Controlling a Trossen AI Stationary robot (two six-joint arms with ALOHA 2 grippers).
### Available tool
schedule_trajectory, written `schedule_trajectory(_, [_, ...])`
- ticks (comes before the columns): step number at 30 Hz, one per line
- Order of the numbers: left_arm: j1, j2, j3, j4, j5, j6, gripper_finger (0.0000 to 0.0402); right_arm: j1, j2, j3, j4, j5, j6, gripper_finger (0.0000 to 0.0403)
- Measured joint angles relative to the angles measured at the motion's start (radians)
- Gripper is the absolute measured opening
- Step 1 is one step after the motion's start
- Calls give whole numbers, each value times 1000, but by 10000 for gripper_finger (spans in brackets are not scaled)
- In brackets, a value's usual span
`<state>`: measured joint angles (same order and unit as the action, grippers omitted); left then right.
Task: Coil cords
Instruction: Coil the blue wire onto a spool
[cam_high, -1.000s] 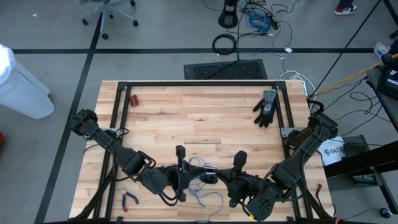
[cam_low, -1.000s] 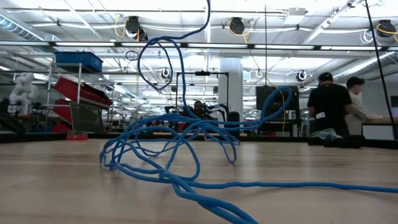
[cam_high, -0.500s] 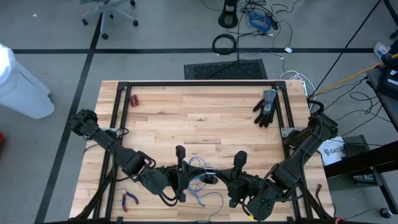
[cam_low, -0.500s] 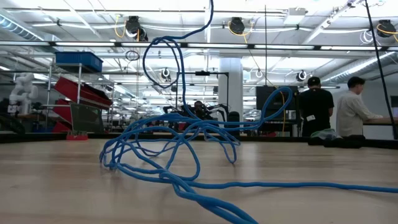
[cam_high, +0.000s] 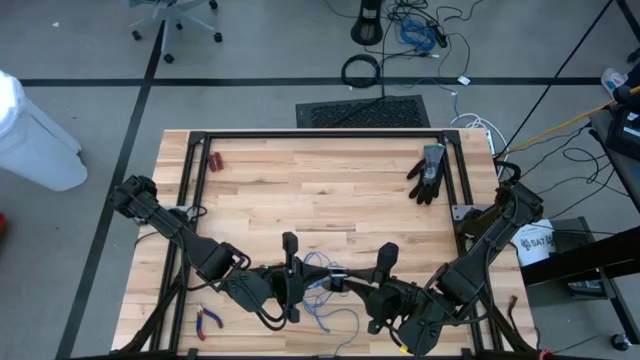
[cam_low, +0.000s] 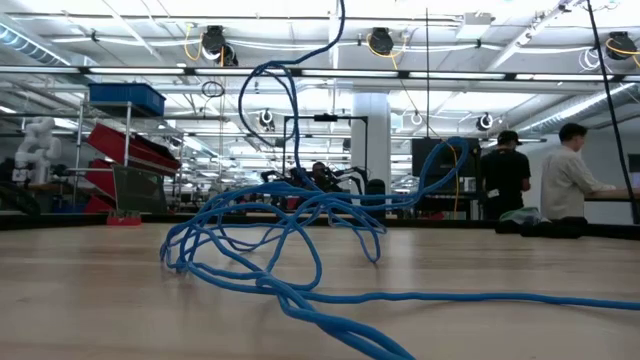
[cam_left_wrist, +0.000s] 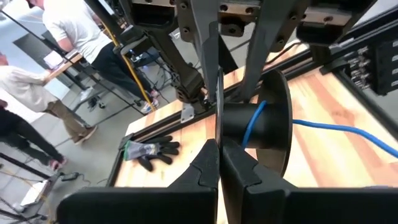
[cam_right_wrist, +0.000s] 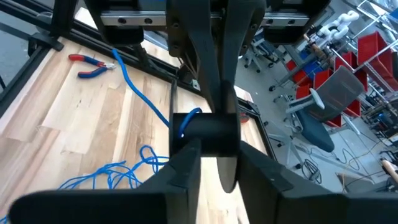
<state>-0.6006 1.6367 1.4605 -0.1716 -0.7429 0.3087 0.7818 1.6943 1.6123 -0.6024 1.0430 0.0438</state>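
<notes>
- The left gripper (cam_left_wrist: 219, 146) was seen with its fingers pressed together; no cord could be made out between them.
- The right gripper (cam_right_wrist: 216, 146) was parted narrowly around a dark spool (cam_right_wrist: 205, 132).
- The blue cord (cam_high: 325, 290) was strewn loosely on the table (cam_high: 320, 190), between and just beside both grippers.
- One strand was lifted upward.

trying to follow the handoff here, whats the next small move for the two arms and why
Probably draw the right gripper back off the black spool. Its fingers stand apart, while the left gripper is shut on the spool's rim at mid-air between the arms. Most of the cable lies in loose, tangled loops on the table, so the freed right gripper could then reach for the next loop.
</notes>
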Motion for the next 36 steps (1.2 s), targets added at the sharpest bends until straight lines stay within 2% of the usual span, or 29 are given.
schedule_trajectory(10, [-22, 0, 0, -69, -34, 64, 0, 46, 0, 0, -17, 60, 0, 100])
schedule_trajectory(14, [-54, 0, 0, -69, -87, 67, 0, 56, -1, 0, -31, 63, -28, 100])
schedule_trajectory(19, [-88, 0, 0, -68, -144, 54, 0, 63, -12, 0, -126, 89, -115, 100])
schedule_trajectory(23, [-90, 0, 0, -66, -183, 20, 0, 63, -15, 0, -179, 138, -89, 100])
schedule_trajectory(27, [-87, 0, 0, -78, -189, 19, 0, 63, -18, 0, -206, 167, 16, 100])
schedule_trajectory(31, [-87, 0, 0, -104, -199, 37, 0, 63, -18, 0, -269, 156, 195, 100])
schedule_trajectory(36, [-89, 0, 0, -108, -236, 40, 0, 62, -14, 0, -380, 42, 512, 100])
